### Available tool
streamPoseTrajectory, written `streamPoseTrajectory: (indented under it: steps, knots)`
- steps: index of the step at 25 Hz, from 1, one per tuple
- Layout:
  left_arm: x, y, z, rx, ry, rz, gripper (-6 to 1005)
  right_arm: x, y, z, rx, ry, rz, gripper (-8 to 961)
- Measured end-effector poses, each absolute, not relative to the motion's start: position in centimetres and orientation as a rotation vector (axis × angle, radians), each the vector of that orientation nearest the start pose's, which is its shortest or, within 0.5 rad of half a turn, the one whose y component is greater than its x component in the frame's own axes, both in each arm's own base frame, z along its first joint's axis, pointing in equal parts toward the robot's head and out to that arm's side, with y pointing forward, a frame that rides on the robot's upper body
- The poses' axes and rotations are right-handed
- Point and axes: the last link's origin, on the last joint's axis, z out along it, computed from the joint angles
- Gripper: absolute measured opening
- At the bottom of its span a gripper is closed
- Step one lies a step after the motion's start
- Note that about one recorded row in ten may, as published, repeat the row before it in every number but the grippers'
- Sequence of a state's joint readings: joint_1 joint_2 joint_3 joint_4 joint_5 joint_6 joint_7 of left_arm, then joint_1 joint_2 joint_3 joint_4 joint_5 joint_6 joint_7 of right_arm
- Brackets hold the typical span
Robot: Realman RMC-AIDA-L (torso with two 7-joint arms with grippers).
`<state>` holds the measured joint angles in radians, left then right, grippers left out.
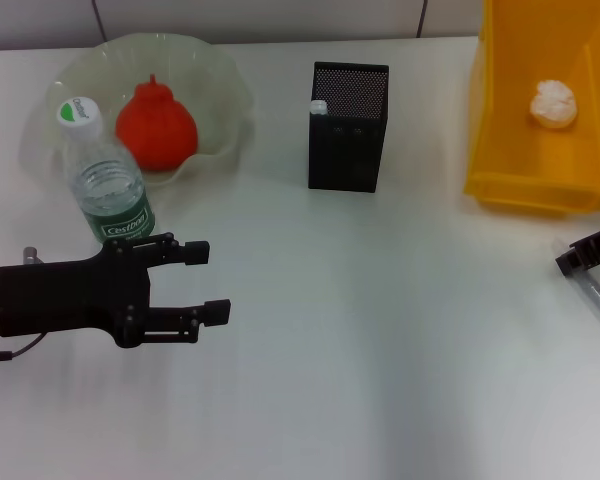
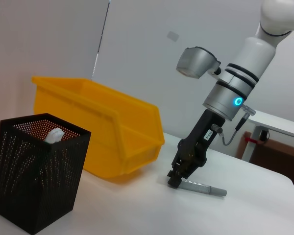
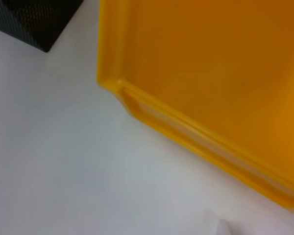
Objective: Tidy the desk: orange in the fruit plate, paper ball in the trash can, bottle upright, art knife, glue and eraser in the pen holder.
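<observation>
The orange [image 1: 156,124] lies in the pale green fruit plate [image 1: 225,75] at the back left. The bottle [image 1: 105,180] stands upright in front of the plate. My left gripper [image 1: 205,283] is open and empty, just in front of the bottle. The black mesh pen holder [image 1: 348,130] stands mid-table with a white tip [image 1: 318,107] poking out. The paper ball [image 1: 554,103] lies in the yellow trash can [image 1: 525,185]. My right gripper [image 2: 178,180] is down at one end of the grey art knife [image 2: 206,188], which lies flat on the table. The eraser is out of view.
The pen holder [image 2: 36,186] and the trash can [image 2: 103,127] stand side by side with a gap between them. The right wrist view shows the can's rim [image 3: 186,127] and a corner of the pen holder [image 3: 34,19]. The white table [image 1: 380,350] stretches ahead.
</observation>
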<state>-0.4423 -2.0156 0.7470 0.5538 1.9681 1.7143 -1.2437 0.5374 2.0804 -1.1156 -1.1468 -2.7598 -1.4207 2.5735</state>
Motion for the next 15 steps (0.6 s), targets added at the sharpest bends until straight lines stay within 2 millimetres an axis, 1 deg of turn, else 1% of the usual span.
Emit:
streamPoseTrajectory:
  steps: [4,5,6,8,9,10,11,12,14,15]
  knots:
    - [-28.8,28.2,0.3,-2.852,-0.582,-0.775,841,27.2,35.7,3.0,-2.273,1.307,-0.422,147]
    - [-28.8,28.2,0.3,-2.851,-0.583,-0.776,841,26.2,35.5,3.3,-2.326,1.31,-0.349,147]
    - [-28.8,28.2,0.3,-2.851,-0.584,-0.776,841,26.2,35.5,3.3,-2.326,1.31,-0.349,147]
    - [-28.8,28.1,0.3,-2.852,-0.585,-0.776,841,25.0,35.4,4.0,-2.39,1.314,-0.229,148]
    - [-28.8,28.1,0.3,-2.853,-0.584,-0.778,841,24.2,35.4,4.7,-2.423,1.311,-0.135,148]
    - [-28.8,28.1,0.4,-2.853,-0.584,-0.78,841,22.9,35.5,6.0,-2.48,1.297,0.05,148]
    - [-28.8,28.1,0.4,-2.853,-0.582,-0.782,841,22.9,35.5,6.0,-2.48,1.297,0.05,148]
    - [-28.8,28.1,0.4,-2.852,-0.58,-0.784,841,22.3,35.6,6.7,-2.501,1.285,0.165,148]
    - [-28.8,28.1,0.4,-2.85,-0.577,-0.788,841,21.0,35.9,7.8,-2.544,1.257,0.432,146]
    - [-28.8,28.1,0.5,-2.848,-0.576,-0.79,841,20.0,36.4,8.1,-2.57,1.216,0.679,145]
